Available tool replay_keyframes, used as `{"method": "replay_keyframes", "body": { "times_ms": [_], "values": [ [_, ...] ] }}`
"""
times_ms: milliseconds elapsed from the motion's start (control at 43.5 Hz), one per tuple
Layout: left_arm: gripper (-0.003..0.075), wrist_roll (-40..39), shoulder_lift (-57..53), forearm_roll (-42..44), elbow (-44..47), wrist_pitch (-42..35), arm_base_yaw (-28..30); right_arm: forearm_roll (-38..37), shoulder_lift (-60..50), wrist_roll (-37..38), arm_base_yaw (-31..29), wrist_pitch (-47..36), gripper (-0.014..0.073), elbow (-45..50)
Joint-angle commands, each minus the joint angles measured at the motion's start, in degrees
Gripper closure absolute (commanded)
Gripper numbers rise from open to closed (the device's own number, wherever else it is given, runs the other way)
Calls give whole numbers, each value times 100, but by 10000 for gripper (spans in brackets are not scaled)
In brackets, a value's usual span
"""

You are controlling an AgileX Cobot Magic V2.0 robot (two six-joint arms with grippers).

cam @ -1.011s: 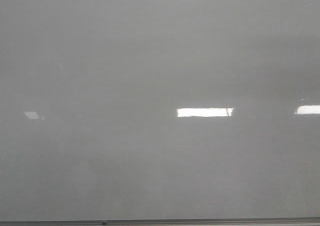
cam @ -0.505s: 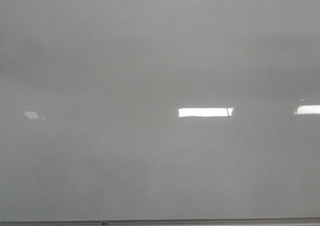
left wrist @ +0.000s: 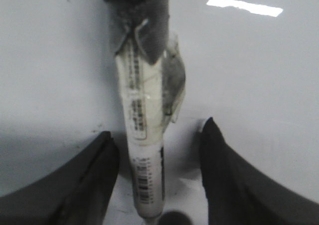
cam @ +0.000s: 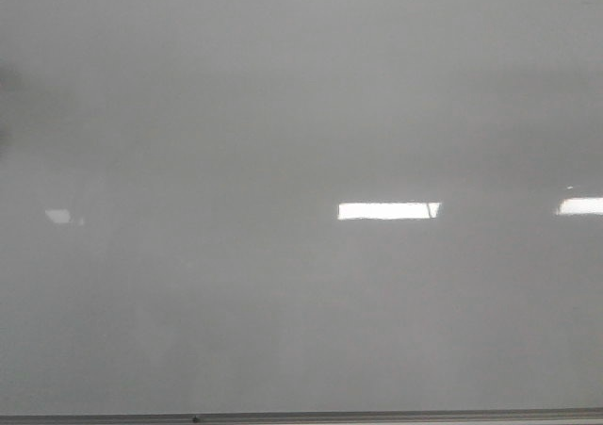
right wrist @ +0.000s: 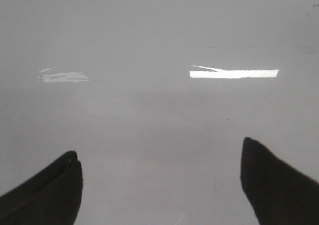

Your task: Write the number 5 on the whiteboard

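My left claw (left wrist: pixel 157 150) carries the marker (left wrist: pixel 144 150), long axis slanted across the wrist view, the blank whiteboard (cam: pixel 283 114) ahead; right claw (right wrist: pixel 159 185) hangs spread, empty.

Front view: large glossy pale grey-white whiteboard (cam: pixel 283 114) fills the frame; thin metal edge strip (cam: pixel 377 416) runs along its bottom. No arm or gripper within this view.

Left wrist view: white cylindrical marker with printed label and taped dark cap (left wrist: pixel 144 135) lies between the two dark fingers of the left gripper (left wrist: pixel 157 172), nearer one finger, a gap on each side; contact with either finger cannot be judged. Whiteboard lies behind marker and fingers.

Right wrist view: dark fingers of the right gripper (right wrist: pixel 162 185) stand well apart, nothing between them; whiteboard behind.
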Motion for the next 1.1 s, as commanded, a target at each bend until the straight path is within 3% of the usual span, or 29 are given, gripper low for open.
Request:
{"method": "replay_keyframes", "body": {
  "times_ms": [0,276,413,574,689,942,1079],
  "values": [
    [464,-55,-27,-51,-178,-516,-23,25,85,-15,-25,-444,-66,-211],
    [741,-35,7,30,-178,-467,1,25,85,-15,-25,-443,-55,-211],
    [741,-35,-189,376,-178,135,-105,25,85,-15,-25,-443,-56,-211],
    [741,30,-489,1036,-499,2044,-576,25,85,-15,-25,-443,-56,-211],
    [741,1177,-488,1036,-965,3624,-1291,25,85,-20,-25,-430,-55,-211],
    [741,3503,-488,1036,-1438,4797,-2926,21,85,-103,-25,-166,-55,-223],
    [741,4335,-488,1036,-1598,5260,-3951,21,211,-563,2,171,-55,-361]
  ]
}}
